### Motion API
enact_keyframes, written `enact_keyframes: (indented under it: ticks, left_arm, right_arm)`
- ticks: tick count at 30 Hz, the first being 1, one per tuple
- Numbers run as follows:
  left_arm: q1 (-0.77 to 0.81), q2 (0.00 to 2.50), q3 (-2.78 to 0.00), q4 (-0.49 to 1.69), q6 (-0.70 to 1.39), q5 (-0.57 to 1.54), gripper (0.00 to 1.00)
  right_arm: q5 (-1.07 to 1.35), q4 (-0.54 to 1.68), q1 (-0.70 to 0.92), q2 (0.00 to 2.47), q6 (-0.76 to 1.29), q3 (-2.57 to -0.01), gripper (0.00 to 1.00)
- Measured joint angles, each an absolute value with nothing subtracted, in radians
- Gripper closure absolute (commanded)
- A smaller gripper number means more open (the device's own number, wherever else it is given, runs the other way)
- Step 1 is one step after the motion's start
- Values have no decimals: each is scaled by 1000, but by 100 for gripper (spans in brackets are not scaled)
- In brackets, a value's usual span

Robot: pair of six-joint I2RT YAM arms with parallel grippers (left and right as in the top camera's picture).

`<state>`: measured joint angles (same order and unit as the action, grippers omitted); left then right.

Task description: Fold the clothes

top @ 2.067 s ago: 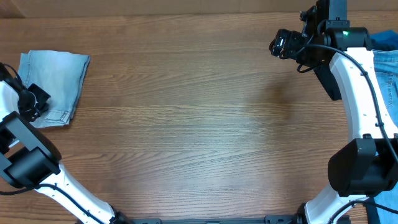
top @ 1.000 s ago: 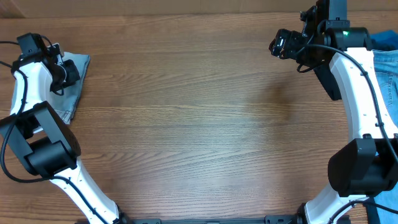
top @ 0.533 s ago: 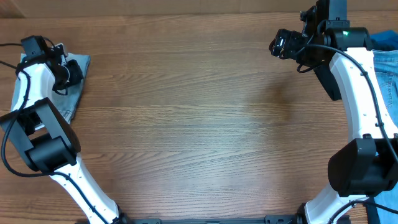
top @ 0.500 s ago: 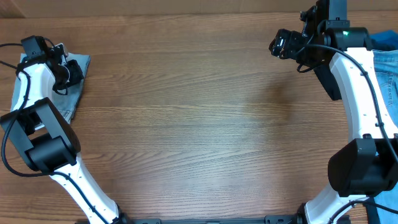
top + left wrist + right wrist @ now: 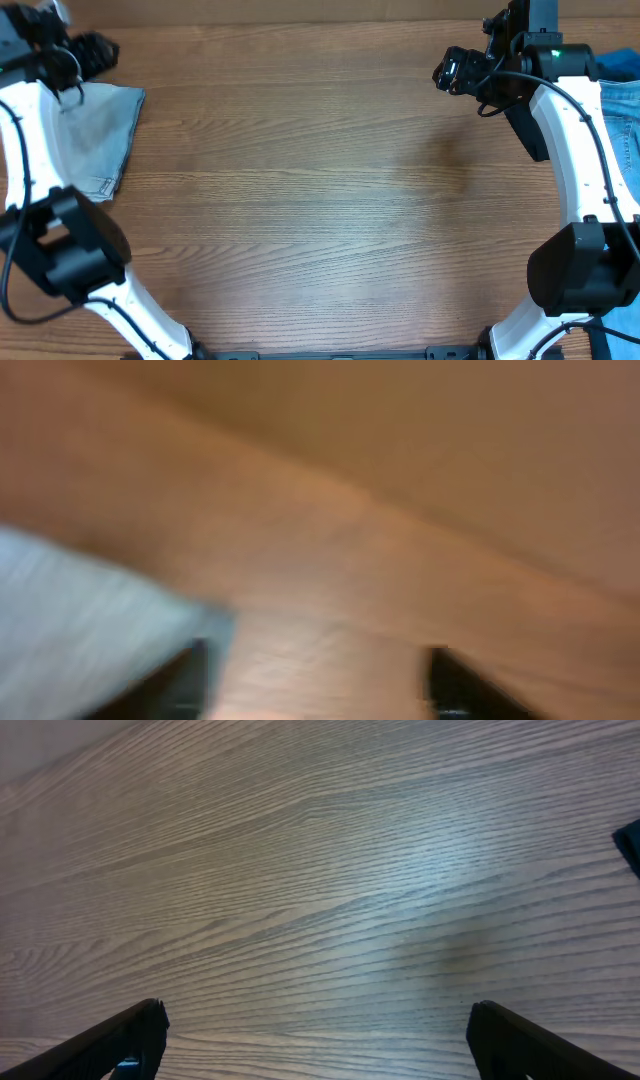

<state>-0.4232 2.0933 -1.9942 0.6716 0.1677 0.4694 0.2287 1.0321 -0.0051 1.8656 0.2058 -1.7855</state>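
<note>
denim shorts (image 5: 100, 130), one folded, left gripper (image 5: 315, 670) and right gripper (image 5: 315, 1020) both spread, empty

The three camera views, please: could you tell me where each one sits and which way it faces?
Overhead: fixed above, looking straight down on the table; shows both arms, the left gripper, right gripper and the folded shorts.
Left wrist: on the left arm, blurred, facing the table past its own fingers; shorts' corner at left.
Right wrist: on the right arm, looking down at bare table between its wide-apart fingers.
Shared: overhead and left wrist both show the shorts.
</note>
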Motion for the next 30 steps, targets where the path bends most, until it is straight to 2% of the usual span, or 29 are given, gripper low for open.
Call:
enact_keyframes:
  ticks: [10, 30]
  left_arm:
    - [-399, 2034, -2016, 682, 256, 521, 0]
    - [-399, 2034, -2016, 682, 260, 521, 0]
  right_arm:
    - [229, 1032, -5, 1866, 206, -1785, 0]
    - [229, 1032, -5, 1866, 206, -1785, 0]
